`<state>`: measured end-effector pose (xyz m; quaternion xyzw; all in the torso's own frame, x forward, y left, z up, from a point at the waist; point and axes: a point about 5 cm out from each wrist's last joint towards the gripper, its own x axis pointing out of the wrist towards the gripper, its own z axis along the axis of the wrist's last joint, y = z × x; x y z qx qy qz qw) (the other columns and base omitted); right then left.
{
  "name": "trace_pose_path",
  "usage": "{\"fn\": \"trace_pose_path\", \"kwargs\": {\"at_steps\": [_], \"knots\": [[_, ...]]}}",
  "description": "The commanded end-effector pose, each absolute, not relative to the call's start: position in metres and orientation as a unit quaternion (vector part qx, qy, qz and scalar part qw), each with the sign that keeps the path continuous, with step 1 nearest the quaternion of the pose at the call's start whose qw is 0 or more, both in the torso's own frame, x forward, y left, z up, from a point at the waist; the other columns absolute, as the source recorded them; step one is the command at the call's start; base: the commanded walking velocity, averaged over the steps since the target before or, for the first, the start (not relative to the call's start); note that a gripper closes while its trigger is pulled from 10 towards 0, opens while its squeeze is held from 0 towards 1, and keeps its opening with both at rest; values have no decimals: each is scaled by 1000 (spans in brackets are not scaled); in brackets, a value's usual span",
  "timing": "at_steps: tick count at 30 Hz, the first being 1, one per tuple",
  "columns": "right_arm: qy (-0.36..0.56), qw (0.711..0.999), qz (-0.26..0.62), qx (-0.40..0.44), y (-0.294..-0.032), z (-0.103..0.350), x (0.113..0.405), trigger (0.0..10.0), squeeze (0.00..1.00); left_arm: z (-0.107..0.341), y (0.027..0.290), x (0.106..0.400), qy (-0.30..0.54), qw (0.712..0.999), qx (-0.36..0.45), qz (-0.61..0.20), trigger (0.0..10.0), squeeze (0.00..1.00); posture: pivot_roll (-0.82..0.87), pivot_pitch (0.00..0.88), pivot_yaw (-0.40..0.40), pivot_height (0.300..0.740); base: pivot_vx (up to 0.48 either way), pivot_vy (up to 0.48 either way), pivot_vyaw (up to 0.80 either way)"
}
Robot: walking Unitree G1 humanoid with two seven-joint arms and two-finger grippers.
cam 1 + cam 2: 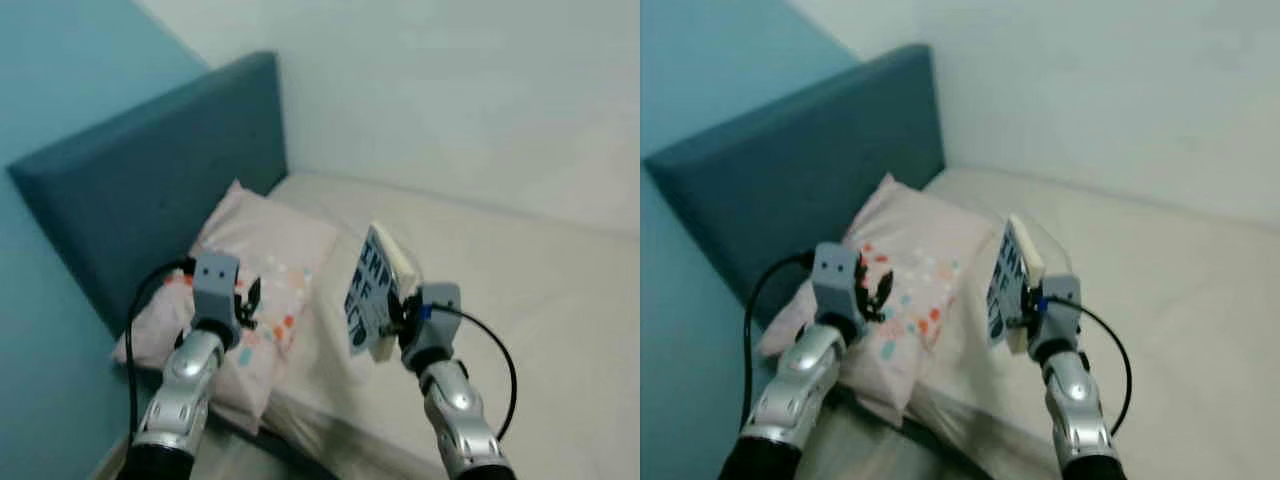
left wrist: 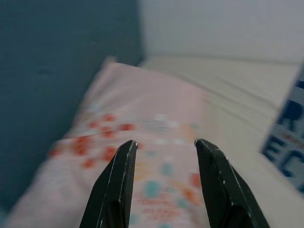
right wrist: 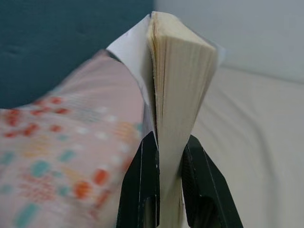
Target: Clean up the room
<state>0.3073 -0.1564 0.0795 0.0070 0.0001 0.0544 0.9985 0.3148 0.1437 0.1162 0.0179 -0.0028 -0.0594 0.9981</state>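
Soft, even light; slight blur.

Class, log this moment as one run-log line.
right tool: shut on book, held above bed | left tool: open, over pillow | headboard behind

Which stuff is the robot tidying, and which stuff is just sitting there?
Tidying:
book, held upright by the right gripper

Just there:
pillow
bed
headboard
left gripper, open, above the pillow
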Motion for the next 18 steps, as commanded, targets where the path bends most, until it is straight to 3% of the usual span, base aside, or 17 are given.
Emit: {"fn": "trace_pose_path", "kwargs": {"at_steps": [1,14,18], "knots": [[-10,998,64,5,-152,82,308,10000,0,111,146,312,11,998,23,-58,10000,0,45,0,-11,740,0,0,800],[-1,998,60,4,-155,78,306,10000,0,106,144,311,25,997,23,-66,10000,0,34,0,-8,740,0,0,800],[0,999,50,15,-159,78,306,10000,0,106,142,311,27,997,25,-68,10000,0,33,0,-7,740,0,0,0]]}}
